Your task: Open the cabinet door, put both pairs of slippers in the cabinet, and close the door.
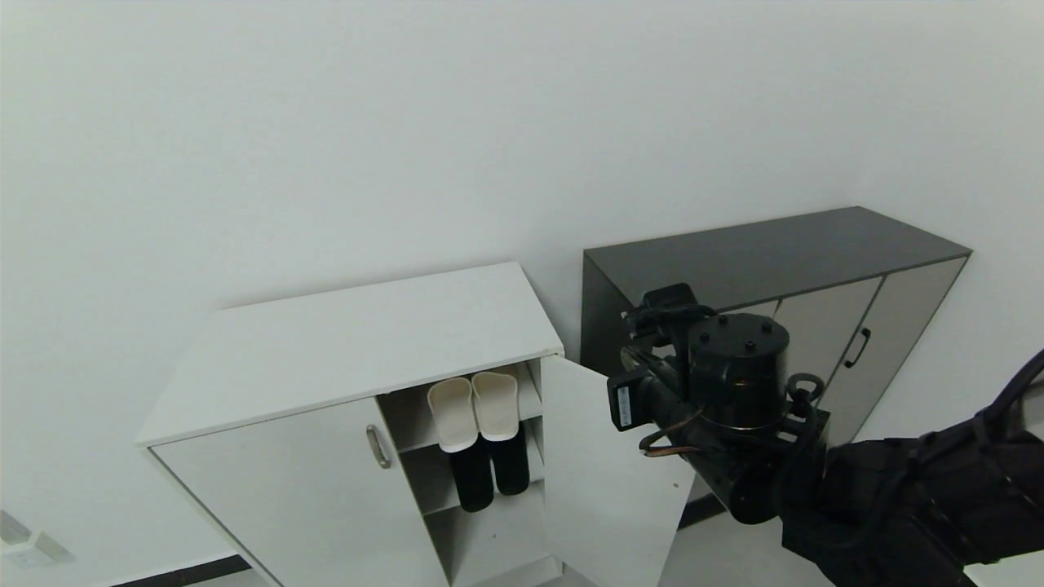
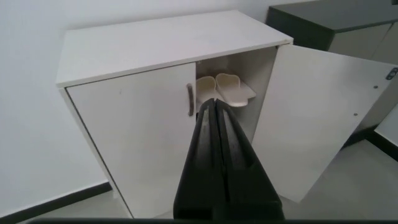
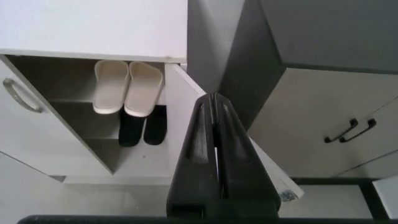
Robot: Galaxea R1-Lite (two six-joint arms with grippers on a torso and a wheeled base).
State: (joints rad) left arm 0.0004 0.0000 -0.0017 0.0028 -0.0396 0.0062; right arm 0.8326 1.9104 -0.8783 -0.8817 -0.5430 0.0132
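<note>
Both pairs inside cabinet (image 1: 359, 342): white slippers (image 1: 473, 412) above black slippers (image 1: 492, 477). Door (image 1: 603, 473) open, closing remains. Left gripper (image 2: 215, 107), right gripper (image 3: 215, 102) pressed together, empty.

white cabinet (image 1: 351, 342) standing by wall | right door (image 1: 603, 481) hanging wide open | left door (image 1: 302, 497) sitting shut | white slippers (image 1: 475, 410) lying paired on upper shelf (image 1: 410, 444) | black slippers (image 1: 489, 477) lying paired on the shelf beneath (image 1: 440, 507)

Head camera looks down, wrist cameras closer in; all share the white cabinet (image 1: 351, 342)
</note>
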